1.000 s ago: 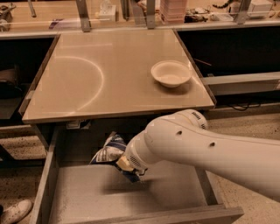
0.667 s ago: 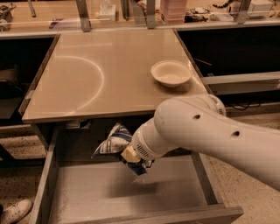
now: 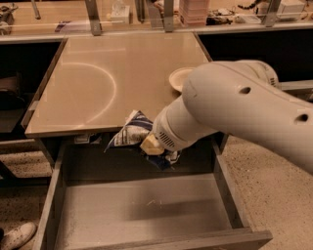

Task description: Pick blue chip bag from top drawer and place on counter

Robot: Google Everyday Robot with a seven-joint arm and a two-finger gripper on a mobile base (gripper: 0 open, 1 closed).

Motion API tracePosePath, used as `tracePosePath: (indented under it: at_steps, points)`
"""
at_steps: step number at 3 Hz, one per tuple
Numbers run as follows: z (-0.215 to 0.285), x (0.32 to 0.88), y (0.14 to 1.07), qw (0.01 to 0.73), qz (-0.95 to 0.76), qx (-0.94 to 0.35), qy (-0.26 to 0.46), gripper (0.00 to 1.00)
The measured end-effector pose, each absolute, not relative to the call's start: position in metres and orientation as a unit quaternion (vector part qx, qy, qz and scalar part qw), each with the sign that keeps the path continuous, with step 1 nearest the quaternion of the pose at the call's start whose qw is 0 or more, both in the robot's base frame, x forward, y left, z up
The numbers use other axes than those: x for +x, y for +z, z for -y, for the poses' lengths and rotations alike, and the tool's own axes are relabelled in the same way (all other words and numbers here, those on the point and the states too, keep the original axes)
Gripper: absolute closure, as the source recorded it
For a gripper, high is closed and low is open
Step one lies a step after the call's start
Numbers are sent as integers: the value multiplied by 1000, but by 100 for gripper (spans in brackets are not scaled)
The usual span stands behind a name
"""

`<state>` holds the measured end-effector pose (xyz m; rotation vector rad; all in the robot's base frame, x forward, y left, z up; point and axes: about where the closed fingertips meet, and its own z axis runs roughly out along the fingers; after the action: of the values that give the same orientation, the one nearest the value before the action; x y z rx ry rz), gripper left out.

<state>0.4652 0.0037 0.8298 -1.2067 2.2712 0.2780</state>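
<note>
The blue chip bag [image 3: 128, 134], crinkled dark blue and white, hangs in the air at the counter's front edge, above the back of the open top drawer [image 3: 142, 210]. My gripper [image 3: 150, 145] is shut on the bag's right side, and the big white arm hides most of it. The drawer's grey floor is bare. The glossy beige counter [image 3: 98, 83] lies just behind the bag.
A white bowl [image 3: 180, 78] sits on the counter's right side, partly behind my arm. A cluttered wooden shelf with metal posts [image 3: 122, 14] runs along the back. A white shoe [image 3: 14, 235] shows at the bottom left on the floor.
My arm has risen and swung up and to the right, lifting the bag from inside the drawer to the height of the counter's front edge.
</note>
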Motion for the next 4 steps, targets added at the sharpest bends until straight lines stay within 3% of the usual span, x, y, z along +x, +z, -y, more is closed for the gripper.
tracePosePath:
  at_steps: [2,4]
  points:
    - [-26,511,875,308,-814,-480,108,100]
    - [-92,578,874,299,-781,-529,142,100]
